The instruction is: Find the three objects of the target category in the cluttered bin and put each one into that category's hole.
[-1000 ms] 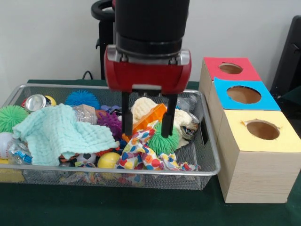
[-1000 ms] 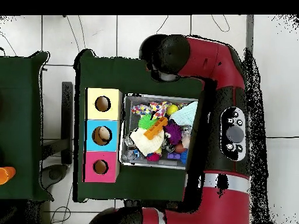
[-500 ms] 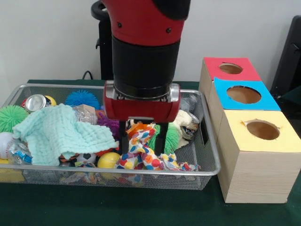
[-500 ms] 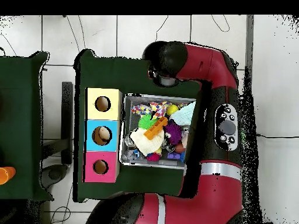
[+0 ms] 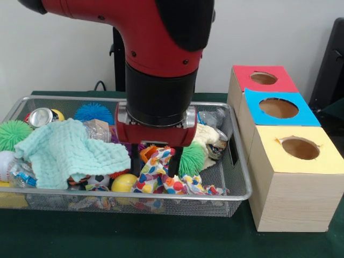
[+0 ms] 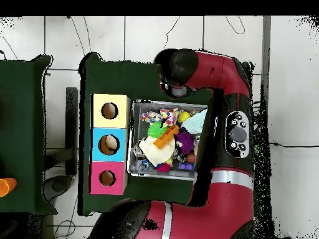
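my hand [image 5: 155, 161] hovers just in front of the wire bin [image 5: 236, 191], fingers apart, short of the multicoloured patterned cloth [image 5: 158, 180] just beside the green spiky ball [image 5: 192, 158].

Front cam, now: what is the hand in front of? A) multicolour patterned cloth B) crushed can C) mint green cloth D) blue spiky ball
A: the hand has its fingers in the air in front of the multicolour patterned cloth, just outside the bin's front edge, well clear of the mint green cloth.
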Robot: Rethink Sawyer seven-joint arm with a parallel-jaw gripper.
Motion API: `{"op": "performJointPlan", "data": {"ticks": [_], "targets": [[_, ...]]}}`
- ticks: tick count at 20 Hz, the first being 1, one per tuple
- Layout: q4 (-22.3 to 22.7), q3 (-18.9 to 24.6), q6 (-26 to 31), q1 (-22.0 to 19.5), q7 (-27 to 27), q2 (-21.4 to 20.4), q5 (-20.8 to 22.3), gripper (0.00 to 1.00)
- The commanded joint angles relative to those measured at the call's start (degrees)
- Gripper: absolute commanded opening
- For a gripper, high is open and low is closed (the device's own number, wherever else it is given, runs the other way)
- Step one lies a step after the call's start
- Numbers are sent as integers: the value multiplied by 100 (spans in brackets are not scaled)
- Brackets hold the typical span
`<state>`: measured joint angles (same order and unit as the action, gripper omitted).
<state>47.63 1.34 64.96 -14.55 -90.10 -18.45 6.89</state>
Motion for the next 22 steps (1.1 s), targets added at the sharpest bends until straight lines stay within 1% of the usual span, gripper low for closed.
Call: {"op": "performJointPlan", "data": {"ticks": [1, 4, 7, 15, 22], "targets": [[712, -101, 407, 85, -602, -56, 157, 100], [950, -124, 299, 93, -673, -106, 89, 100], [1092, -141, 205, 85, -727, -113, 41, 100], [1336, 75, -256, -14, -698, 29, -144, 100], [1439, 206, -587, -45, -732, 194, -283, 100]]}}
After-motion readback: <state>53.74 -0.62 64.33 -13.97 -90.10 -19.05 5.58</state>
